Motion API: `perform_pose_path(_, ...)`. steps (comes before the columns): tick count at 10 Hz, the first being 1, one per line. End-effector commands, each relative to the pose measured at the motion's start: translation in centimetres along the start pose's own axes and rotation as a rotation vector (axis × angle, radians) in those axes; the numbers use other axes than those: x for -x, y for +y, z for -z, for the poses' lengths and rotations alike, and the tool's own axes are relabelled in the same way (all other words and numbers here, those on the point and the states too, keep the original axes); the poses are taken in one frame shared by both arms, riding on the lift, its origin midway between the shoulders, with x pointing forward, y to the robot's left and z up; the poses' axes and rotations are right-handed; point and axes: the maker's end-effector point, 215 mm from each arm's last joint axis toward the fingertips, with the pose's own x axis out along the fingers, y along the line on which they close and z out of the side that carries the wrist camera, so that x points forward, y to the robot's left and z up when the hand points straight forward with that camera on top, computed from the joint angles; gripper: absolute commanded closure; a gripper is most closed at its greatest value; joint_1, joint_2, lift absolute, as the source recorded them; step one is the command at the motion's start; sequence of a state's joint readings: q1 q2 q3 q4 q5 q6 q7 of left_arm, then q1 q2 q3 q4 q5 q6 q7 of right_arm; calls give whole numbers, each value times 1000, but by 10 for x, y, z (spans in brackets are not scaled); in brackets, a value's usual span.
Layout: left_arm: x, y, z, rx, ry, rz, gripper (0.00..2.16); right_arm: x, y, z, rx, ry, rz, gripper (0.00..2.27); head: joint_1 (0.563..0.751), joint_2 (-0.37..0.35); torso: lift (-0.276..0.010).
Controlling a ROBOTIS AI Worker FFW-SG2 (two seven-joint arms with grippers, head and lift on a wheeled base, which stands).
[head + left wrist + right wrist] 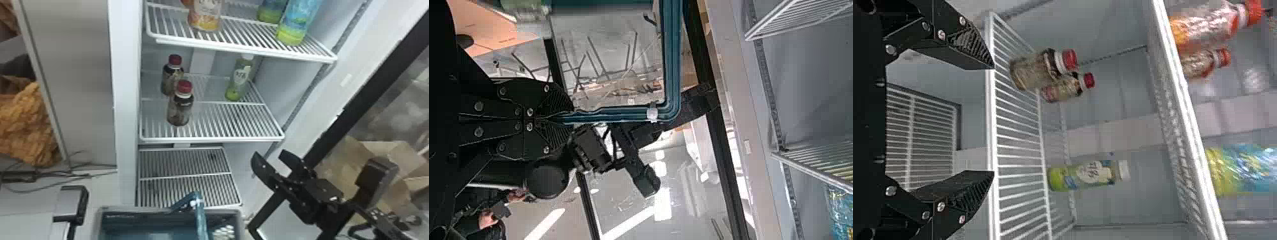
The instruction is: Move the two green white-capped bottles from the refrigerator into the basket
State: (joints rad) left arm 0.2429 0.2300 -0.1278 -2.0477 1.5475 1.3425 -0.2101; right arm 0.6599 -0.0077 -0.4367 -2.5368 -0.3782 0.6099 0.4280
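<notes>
A green white-capped bottle point(239, 78) stands on the fridge's middle shelf, towards the right; the same bottle point(1088, 175) lies sideways in the right wrist view. Low in front of the fridge is the blue-green basket point(110, 220), its handle point(200, 217) raised; much of its inside is cut off. My right gripper point(268, 153) is below and right of the middle shelf, open and apart from the bottle. In its wrist view, the right gripper point(994, 120) has nothing between its fingers. My left gripper point(566, 119) is shut on the basket handle point(671, 60). I cannot make out a second such bottle.
Two dark red-capped bottles point(180, 107) stand left on the middle shelf point(212, 138). The upper shelf point(249, 49) holds an orange-labelled bottle point(206, 16) and blue-green bottles point(295, 22). The open glass door's black frame point(367, 86) runs along the right.
</notes>
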Motion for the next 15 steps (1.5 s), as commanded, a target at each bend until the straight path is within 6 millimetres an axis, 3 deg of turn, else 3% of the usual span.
perform_pose_path(1, -1, -1, 1, 1, 2, 3, 1134, -11, -16, -8, 9, -58, 19, 329, 695, -350, -263)
perform_pose_path(9, -1, -6, 0, 10, -9, 27, 1134, -73, -39, -55, 56, -269, 41, 335, 695, -350, -263)
perform_pose_path(15, -3, -7, 5, 18, -2, 35, 1134, -125, -75, -58, 99, -336, 119, 337, 695, -350, -263)
